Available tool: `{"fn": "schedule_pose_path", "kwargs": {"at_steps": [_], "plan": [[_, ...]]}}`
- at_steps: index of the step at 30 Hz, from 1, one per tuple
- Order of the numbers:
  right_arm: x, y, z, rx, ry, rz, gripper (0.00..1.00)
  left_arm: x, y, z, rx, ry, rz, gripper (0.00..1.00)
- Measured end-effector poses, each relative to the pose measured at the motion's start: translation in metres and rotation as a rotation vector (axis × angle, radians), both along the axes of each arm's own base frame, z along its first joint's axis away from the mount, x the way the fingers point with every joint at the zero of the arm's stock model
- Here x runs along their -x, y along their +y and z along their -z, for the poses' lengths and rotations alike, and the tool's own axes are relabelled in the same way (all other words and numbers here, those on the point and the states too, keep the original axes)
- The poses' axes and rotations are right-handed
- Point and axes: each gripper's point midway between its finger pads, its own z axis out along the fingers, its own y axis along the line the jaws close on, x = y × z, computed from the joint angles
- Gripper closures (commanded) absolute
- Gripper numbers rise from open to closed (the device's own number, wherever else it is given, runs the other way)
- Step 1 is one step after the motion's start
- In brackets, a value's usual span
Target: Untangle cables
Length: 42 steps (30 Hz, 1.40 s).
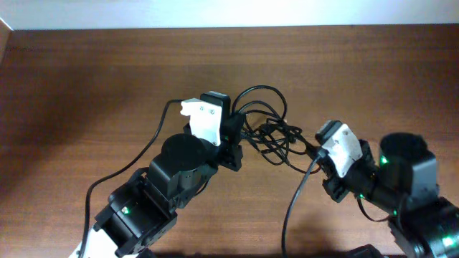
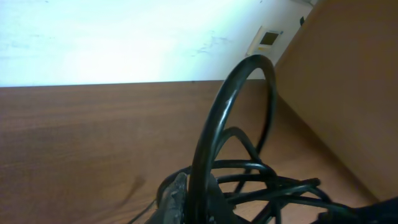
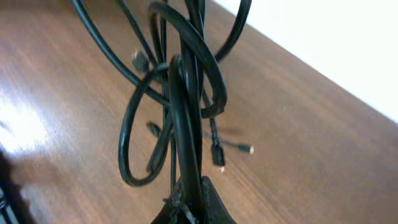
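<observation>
Cables (image 1: 269,132), thin black tangled loops, a strand pinched in left claw (image 2: 186,208) and in right claw (image 3: 189,204)

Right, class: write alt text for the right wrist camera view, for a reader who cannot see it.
A tangle of thin black cables rises from the jaws at the bottom edge, looping above a brown wooden table. Small plug ends hang near it, and a white wall fills the upper right.
</observation>
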Motion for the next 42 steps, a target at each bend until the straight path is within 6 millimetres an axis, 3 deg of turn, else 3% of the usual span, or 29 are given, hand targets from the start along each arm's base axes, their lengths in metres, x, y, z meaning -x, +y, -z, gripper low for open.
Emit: {"fn": "schedule_pose_path", "kwargs": {"at_steps": [5, 10, 16, 17, 18, 19, 21, 27, 33, 36, 41, 42], "plan": [[0.013, -0.003, -0.036, -0.071, -0.144, 0.003, 0.96, 0.002, 0.003, 0.011, -0.033, 0.033, -0.002, 1.00], [0.015, 0.000, -0.040, -0.100, -0.140, -0.010, 0.96, -0.002, 0.002, 0.020, -0.060, 0.052, -0.018, 1.00], [-0.004, -0.028, -0.037, -0.106, -0.111, 0.225, 0.96, -0.012, 0.053, 0.048, -0.058, 0.178, -0.346, 1.00], [-0.006, -0.033, -0.036, -0.107, -0.107, 0.268, 0.88, -0.014, 0.057, 0.048, -0.041, 0.180, -0.375, 1.00], [-0.010, -0.041, -0.036, -0.113, -0.102, 0.324, 0.27, -0.014, 0.058, 0.047, -0.020, 0.187, -0.393, 1.00], [-0.011, -0.044, -0.036, -0.109, -0.104, 0.347, 0.11, -0.015, 0.058, 0.046, 0.002, 0.192, -0.402, 1.00], [-0.012, -0.048, -0.034, -0.107, -0.096, 0.374, 0.04, -0.014, 0.053, 0.044, 0.033, 0.198, -0.383, 1.00], [-0.010, -0.050, -0.028, -0.095, -0.074, 0.381, 0.04, -0.012, 0.029, 0.033, 0.106, 0.198, -0.267, 1.00], [0.005, -0.024, -0.023, -0.085, -0.052, 0.187, 0.09, -0.007, -0.003, 0.003, 0.175, 0.118, -0.081, 1.00], [0.000, -0.017, -0.016, -0.077, -0.017, 0.156, 0.13, 0.000, -0.016, -0.002, 0.153, 0.087, 0.024, 1.00], [-0.010, -0.011, -0.002, -0.057, 0.039, 0.143, 0.42, 0.006, -0.025, -0.010, 0.166, 0.062, 0.091, 1.00], [-0.010, -0.011, -0.002, -0.057, 0.042, 0.143, 0.51, 0.006, -0.027, -0.011, 0.170, 0.061, 0.099, 1.00]]}}
